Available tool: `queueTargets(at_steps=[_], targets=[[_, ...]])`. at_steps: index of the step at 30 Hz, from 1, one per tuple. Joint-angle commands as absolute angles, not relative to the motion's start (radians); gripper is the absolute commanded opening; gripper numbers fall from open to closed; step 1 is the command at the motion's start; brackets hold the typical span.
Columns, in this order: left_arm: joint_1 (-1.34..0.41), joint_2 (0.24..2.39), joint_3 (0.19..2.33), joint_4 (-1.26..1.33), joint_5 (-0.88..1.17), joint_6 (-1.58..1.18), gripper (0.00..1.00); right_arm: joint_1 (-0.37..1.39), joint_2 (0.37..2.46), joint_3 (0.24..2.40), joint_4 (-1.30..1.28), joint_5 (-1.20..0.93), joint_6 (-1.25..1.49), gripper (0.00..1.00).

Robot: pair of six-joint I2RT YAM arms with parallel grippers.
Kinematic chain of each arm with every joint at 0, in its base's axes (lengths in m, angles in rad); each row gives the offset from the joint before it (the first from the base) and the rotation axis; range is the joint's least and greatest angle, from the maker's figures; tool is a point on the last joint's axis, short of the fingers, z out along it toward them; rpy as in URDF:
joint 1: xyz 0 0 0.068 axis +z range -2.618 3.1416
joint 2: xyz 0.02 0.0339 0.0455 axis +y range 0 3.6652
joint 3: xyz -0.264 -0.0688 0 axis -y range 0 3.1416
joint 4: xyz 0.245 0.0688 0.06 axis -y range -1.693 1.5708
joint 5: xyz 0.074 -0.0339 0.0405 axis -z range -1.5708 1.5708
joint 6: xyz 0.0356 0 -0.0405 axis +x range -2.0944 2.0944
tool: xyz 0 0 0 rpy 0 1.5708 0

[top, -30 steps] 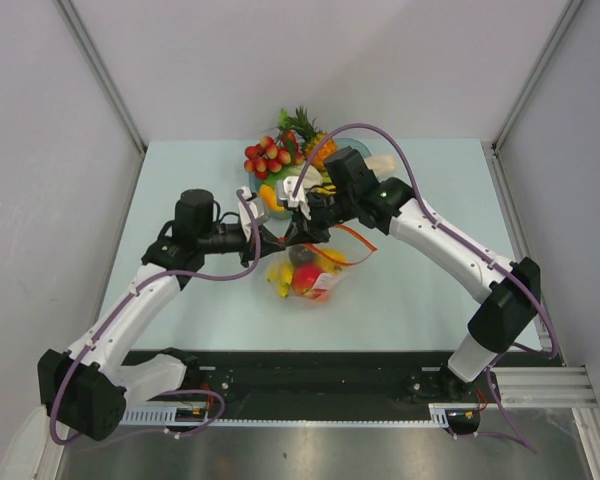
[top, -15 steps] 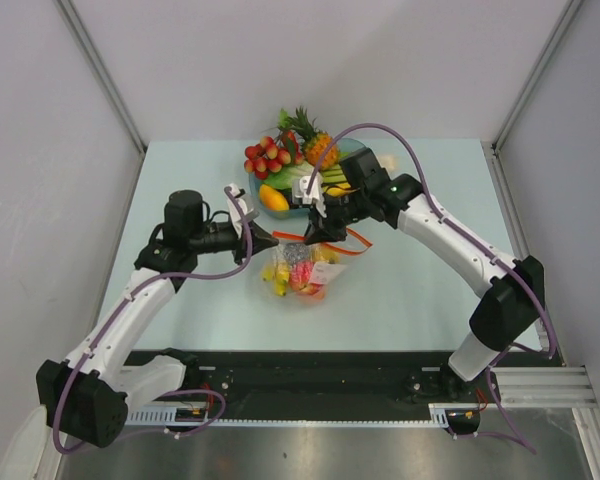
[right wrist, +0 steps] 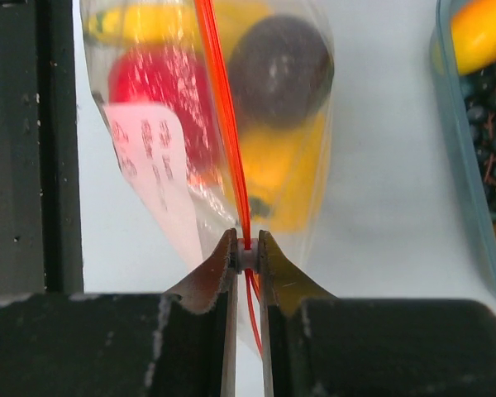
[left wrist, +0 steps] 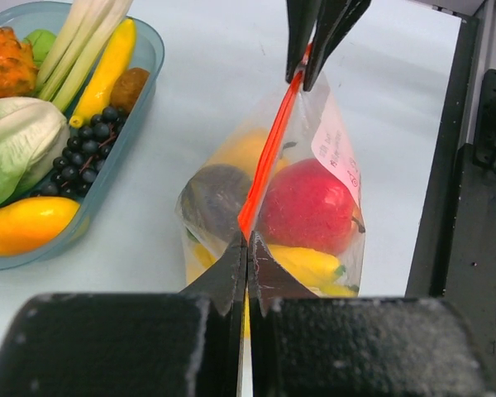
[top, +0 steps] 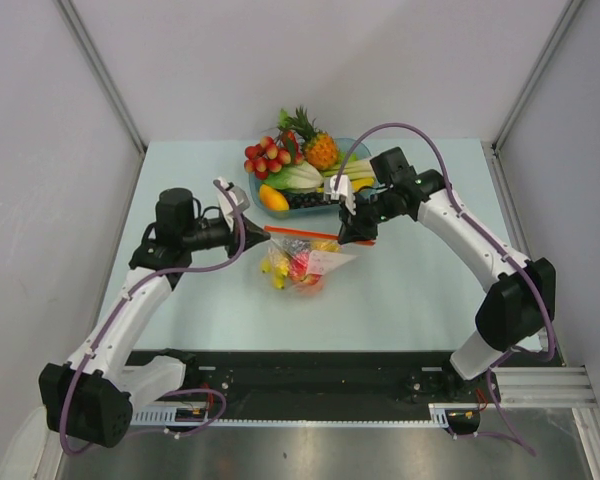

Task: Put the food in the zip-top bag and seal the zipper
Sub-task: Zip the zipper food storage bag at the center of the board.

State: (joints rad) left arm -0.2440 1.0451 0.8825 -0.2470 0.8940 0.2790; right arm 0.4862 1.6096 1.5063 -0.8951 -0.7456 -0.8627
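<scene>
The clear zip-top bag point(top: 305, 262) hangs stretched between both grippers above the table. Its red-orange zipper point(top: 315, 236) runs taut in a straight line. My left gripper point(top: 265, 230) is shut on the zipper's left end point(left wrist: 269, 157). My right gripper point(top: 352, 240) is shut on the other end, pinching a small white slider point(right wrist: 247, 252) on the strip point(right wrist: 223, 107). Inside the bag lie a red apple point(left wrist: 307, 207), a yellow banana bunch point(left wrist: 306, 265), a dark round fruit point(right wrist: 281, 70) and an orange-yellow piece point(right wrist: 285, 174).
A blue-tinted tray point(top: 357, 150) stands behind the bag with a pineapple point(top: 320, 150), a red berry cluster point(top: 263, 157), greens and dark berries point(left wrist: 95, 136). The black base rail point(top: 310, 375) runs along the near edge. Grey walls close in the left and right sides.
My right gripper has slid to the right along the zipper and my left has drawn back to the left. The strip has gone from slack and curved to straight and taut.
</scene>
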Motion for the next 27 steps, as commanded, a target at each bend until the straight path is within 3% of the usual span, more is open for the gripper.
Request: queueTargets(at_steps=[1, 14, 22, 27], targets=[[-0.195, 1.020, 0.900, -0.195, 0.887, 0.256, 0.00, 0.419, 1.563, 1.483, -1.011, -0.650, -0.934, 0.00], [-0.166, 1.034, 0.910, -0.239, 0.885, 0.281, 0.00, 0.301, 1.511, 1.468, -1.091, -0.629, -0.996, 0.00], [-0.192, 1.014, 0.985, -0.576, 1.023, 0.488, 0.00, 0.316, 1.393, 1.468, -1.195, -0.672, -0.977, 0.00], [-0.247, 0.948, 0.954, -0.727, 0.994, 0.494, 0.00, 0.327, 1.305, 1.467, -1.360, -0.644, -1.000, 0.00]])
